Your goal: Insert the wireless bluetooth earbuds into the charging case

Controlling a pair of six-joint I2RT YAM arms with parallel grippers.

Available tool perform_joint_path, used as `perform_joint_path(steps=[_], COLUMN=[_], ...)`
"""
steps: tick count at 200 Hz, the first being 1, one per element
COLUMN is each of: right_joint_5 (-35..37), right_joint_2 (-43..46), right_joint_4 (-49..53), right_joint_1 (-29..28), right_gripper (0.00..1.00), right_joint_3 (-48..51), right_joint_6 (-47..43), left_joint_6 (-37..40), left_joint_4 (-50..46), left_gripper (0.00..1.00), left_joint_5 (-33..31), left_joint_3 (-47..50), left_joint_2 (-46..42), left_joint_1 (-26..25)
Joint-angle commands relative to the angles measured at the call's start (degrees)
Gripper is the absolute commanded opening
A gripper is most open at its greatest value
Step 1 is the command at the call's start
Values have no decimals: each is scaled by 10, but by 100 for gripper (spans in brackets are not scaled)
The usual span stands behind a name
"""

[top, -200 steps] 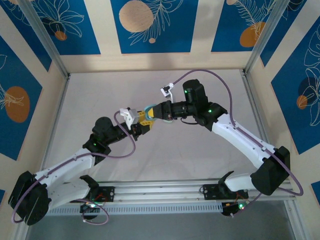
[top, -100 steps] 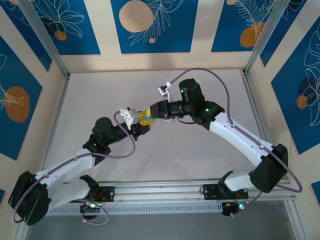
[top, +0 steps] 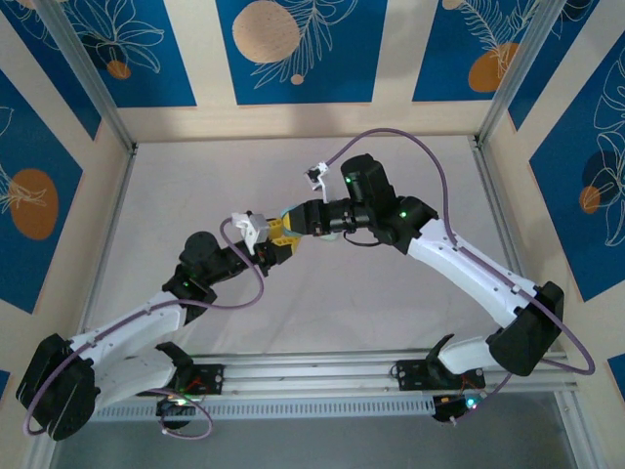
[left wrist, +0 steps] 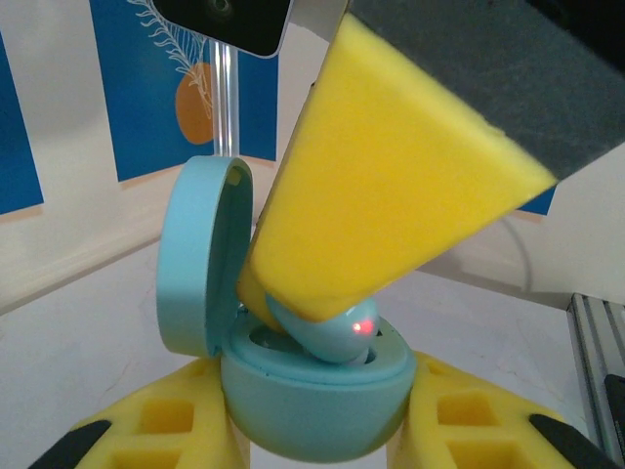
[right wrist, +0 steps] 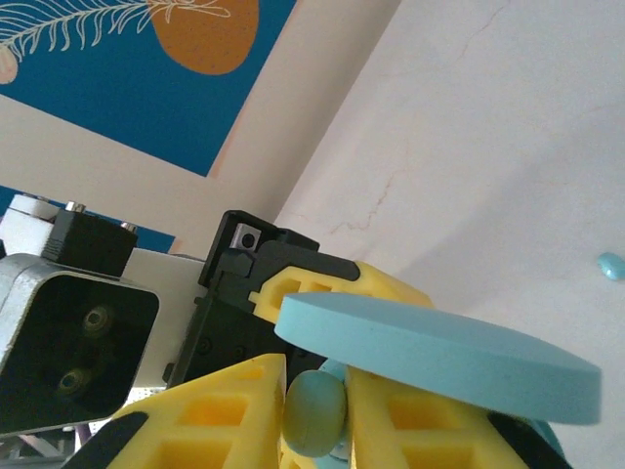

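Earbud [left wrist: 332,330], light blue with a small red light glowing on it, is pinched at the tip of the right end effector [right wrist: 314,396]. It sits partly down in the open charging case [left wrist: 312,391], tilted rather than lying flat. The case is the same light blue and round, and in the left wrist view its lid [left wrist: 200,256] stands hinged up on the left side. The left end effector [top: 276,244] is closed around the base of the case and holds it above the table [top: 195,195], near the middle of the workspace where the two arms meet. In the right wrist view the yellow fingers [right wrist: 210,410] close on the earbud, with the raised lid just above them like a flat disc. To do this step well, I judge, the right arm should press straight down into the socket, steer clear of the lid, and let go only once the bud lies level. The left grip needs to hold firm so the case does not twist. Inside the case, one hollow shows beside the earbud and looks empty; the yellow finger hides the rest of the interior. A second small light-blue piece [right wrist: 610,265], likely another earbud, lies on the table well apart from the case.
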State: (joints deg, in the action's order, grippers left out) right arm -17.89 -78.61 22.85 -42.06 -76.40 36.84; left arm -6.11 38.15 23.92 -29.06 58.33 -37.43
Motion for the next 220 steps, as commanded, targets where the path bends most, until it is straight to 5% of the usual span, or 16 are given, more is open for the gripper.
perform_joint_path(steps=[1,220], right_joint_5=[35,3], right_joint_2=[-9,-22], right_joint_4=[50,96], right_joint_1=[-5,-10], right_gripper=[23,28], right_joint_3=[-14,-61], right_joint_6=[-23,-30], left_joint_6=[-8,-3], left_joint_4=[62,45], left_gripper=[29,29], left_joint_5=[8,0], left_joint_3=[-3,-7], left_joint_2=[-15,-22], left_joint_1=[-4,-4])
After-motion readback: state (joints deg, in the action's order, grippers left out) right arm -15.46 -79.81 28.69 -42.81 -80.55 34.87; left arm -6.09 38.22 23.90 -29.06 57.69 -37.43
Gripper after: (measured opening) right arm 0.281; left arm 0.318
